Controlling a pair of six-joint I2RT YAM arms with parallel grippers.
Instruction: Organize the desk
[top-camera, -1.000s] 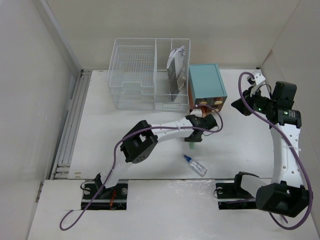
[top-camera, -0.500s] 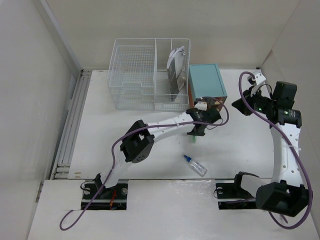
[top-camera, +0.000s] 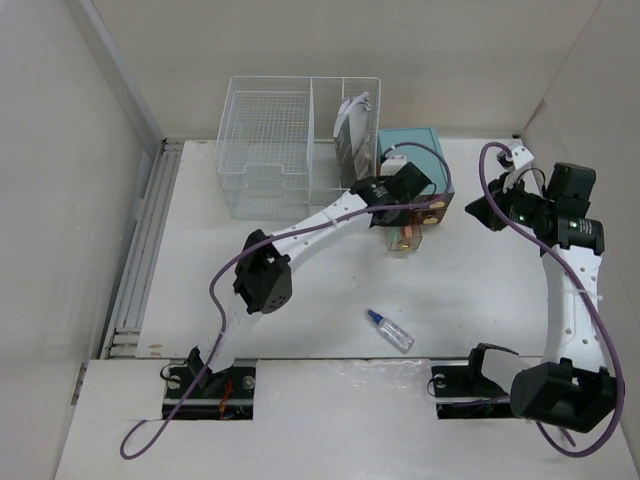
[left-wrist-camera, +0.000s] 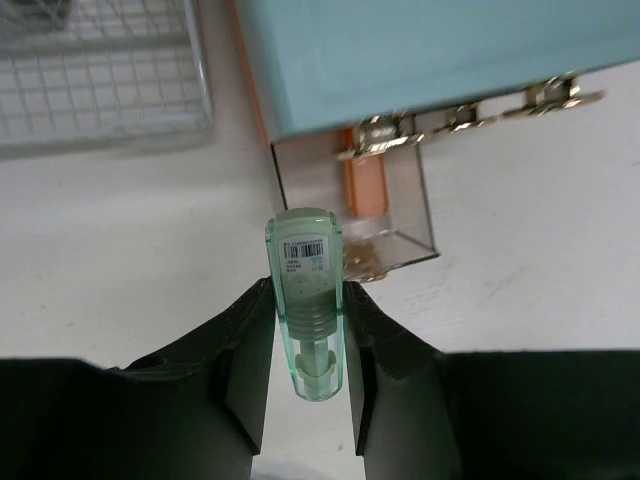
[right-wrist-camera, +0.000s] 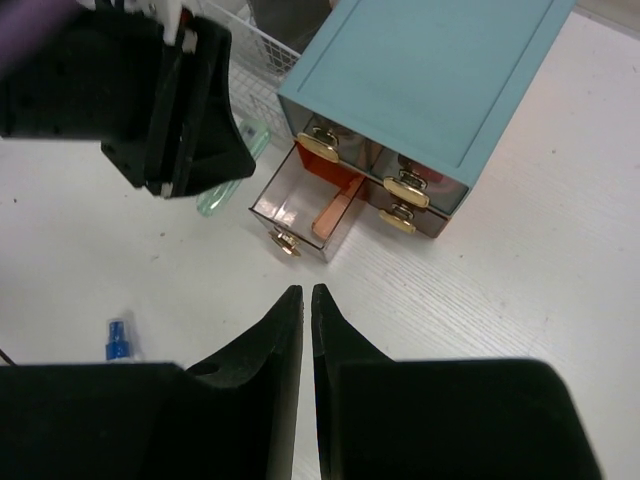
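Compared with a second ago, the left arm reaches farther back, from the middle of the desk (top-camera: 200, 250) to a spot above the teal drawer box (left-wrist-camera: 420, 50). The white desk fills the floor of the scene, from the arm bases to the rear walls.

The left gripper (left-wrist-camera: 308, 330) pinches a pale green translucent tube (left-wrist-camera: 305, 285) with a small barcode label. Its fingers clamp the tube's lower part, and the rest juts forward. Just ahead sits an open clear drawer (left-wrist-camera: 385, 215), pulled out of the box and already containing an orange piece (left-wrist-camera: 363, 185).

The right gripper (right-wrist-camera: 306, 300) hangs to the right of the box, fingers pressed together on nothing. A wire basket (top-camera: 290, 140) stands left of the box. A small blue-capped bottle (top-camera: 390, 331) lies on the desk nearer the arms.

Likely risks: the drawer looks narrow, so a tube let go off-centre could strike its rim and roll onto the desk. It could also land across the orange piece and block the drawer from closing. Smooth plastic held near one end may swivel in the grip.
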